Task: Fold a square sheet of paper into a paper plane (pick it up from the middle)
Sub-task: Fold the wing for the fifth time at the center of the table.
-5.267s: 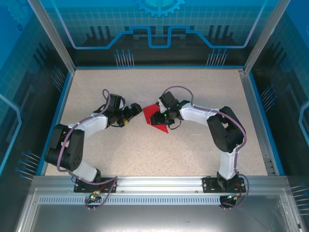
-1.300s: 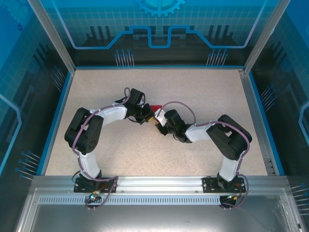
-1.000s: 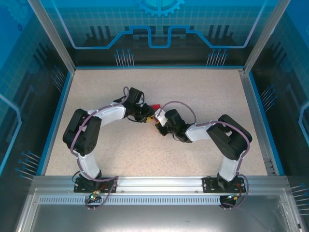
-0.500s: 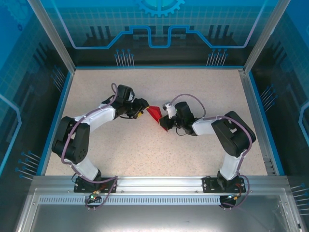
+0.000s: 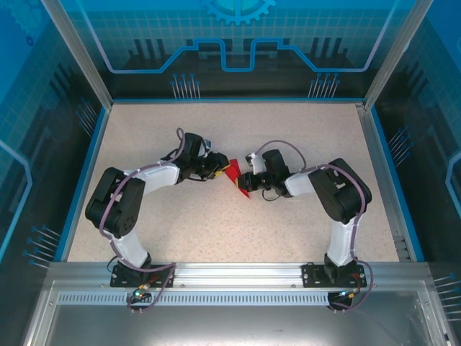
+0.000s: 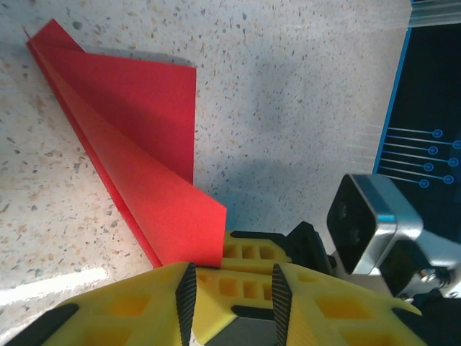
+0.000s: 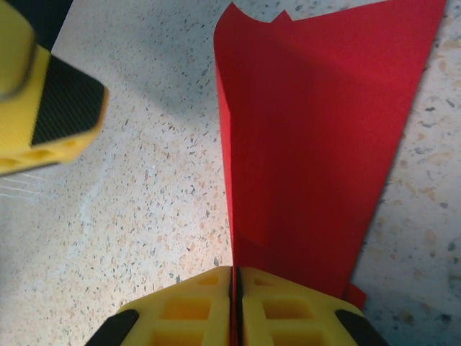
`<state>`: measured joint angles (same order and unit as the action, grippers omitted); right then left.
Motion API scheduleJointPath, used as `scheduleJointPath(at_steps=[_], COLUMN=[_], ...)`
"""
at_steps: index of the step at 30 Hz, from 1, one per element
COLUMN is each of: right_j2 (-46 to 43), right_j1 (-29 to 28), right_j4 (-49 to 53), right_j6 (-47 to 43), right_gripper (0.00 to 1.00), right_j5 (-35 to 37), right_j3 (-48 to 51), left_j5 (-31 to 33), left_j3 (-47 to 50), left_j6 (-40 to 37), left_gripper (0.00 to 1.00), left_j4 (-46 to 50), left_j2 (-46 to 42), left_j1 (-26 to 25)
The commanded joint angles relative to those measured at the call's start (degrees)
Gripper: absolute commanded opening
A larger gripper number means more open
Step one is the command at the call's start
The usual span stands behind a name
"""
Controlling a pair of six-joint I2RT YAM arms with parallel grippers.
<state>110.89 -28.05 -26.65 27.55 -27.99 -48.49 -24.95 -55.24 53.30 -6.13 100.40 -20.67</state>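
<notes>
The right hand (image 7: 234, 272) is clenched on the paper plane (image 7: 317, 130). Its two yellow fingers are pressed together on a raised red fold, and the part caught between them is hidden. Beyond those fingers the red paper spreads away over the speckled worktop (image 5: 288, 130), and its far end is cut off by the frame's edge.

The left hand (image 6: 232, 272) faces it with its fingers parted, grasping nothing. The plane lies just ahead of this hand, to its left, with the nearest corner lost behind a finger. From above, both hands cover most of the plane, leaving a narrow red wedge between them.
</notes>
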Motion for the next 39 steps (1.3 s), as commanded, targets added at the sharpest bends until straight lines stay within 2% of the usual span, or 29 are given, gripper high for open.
scheduleJointPath(at_steps=[1, 28, 39], right_j2=[1.51, 5.47, 5.83], right_j1=[1.5, 5.73, 6.34], right_j4=[-0.81, -4.22, 1.69], right_j6=[3.48, 13.47, 14.91], right_gripper=[0.1, 0.1, 0.09], right_j5=[-2.84, -8.4, -8.09], right_j3=[-1.05, -0.8, -1.56], left_j5=[-1.84, -3.61, -3.61], left_j3=[0.82, 0.25, -0.7], left_j6=[-2.28, -3.14, -3.68], left_gripper=[0.34, 0.32, 0.3], left_j4=[-3.25, -7.38, -7.67], left_j2=[1.29, 6.04, 8.3], left_j1=[-0.33, -1.72, -2.52])
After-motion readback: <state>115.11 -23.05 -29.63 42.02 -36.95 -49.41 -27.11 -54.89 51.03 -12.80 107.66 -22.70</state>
